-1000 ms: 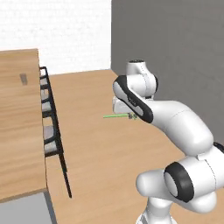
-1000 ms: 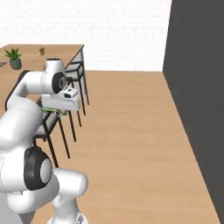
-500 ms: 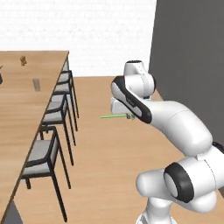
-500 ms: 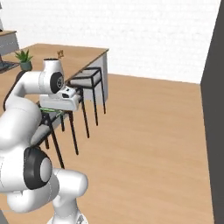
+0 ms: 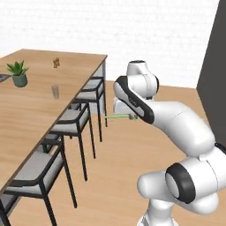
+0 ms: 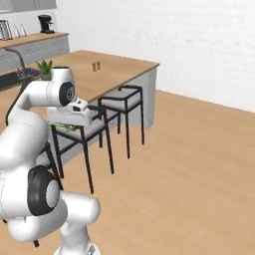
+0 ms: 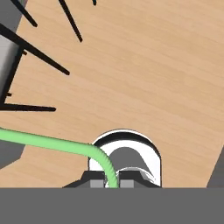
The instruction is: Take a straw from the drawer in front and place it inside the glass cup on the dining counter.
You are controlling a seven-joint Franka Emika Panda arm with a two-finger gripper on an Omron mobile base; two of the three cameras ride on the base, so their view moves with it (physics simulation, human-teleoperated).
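L base – gripper: I see gripper [image 5: 132, 116] at mid-height off the floor, just beside the stool row, jaws pinched on straw.
L base – straw: straw [image 5: 116, 116] is a thin, straight, light-green stick, lying approx. level, sticking out from the hand toward the stools; free end over the floor, clear of the nearest stool [image 5: 91, 85].
L base – glass cup: glass cup [image 5: 55, 91] is small, clear, upright on dining counter [image 5: 35, 114], well apart from the straw; potted plant [image 5: 18, 73] further along the top, small brown item [image 5: 56, 62] near the far end.
R base – gripper: hand hangs in front of the stool seats; I can't make out the finger tips from this side.
R base – straw: only a faint green sliver under the hand, too small to pinpoint.
R base – counter: light-wood top w/ plant [image 6: 45, 67], dark sink [image 6: 17, 77] and faucet [image 6: 18, 56]; coffee machine [image 6: 46, 23] on the back counter.
Hand cam – gripper: tips [image 7: 111, 184] pressed together on the straw.
Hand cam – straw: green shaft [image 7: 52, 143] rises between the tips w/ a ribbed bend, then runs off to the frame's left edge; wood floor [image 7: 144, 70] and dark stool legs [image 7: 39, 54] behind it.
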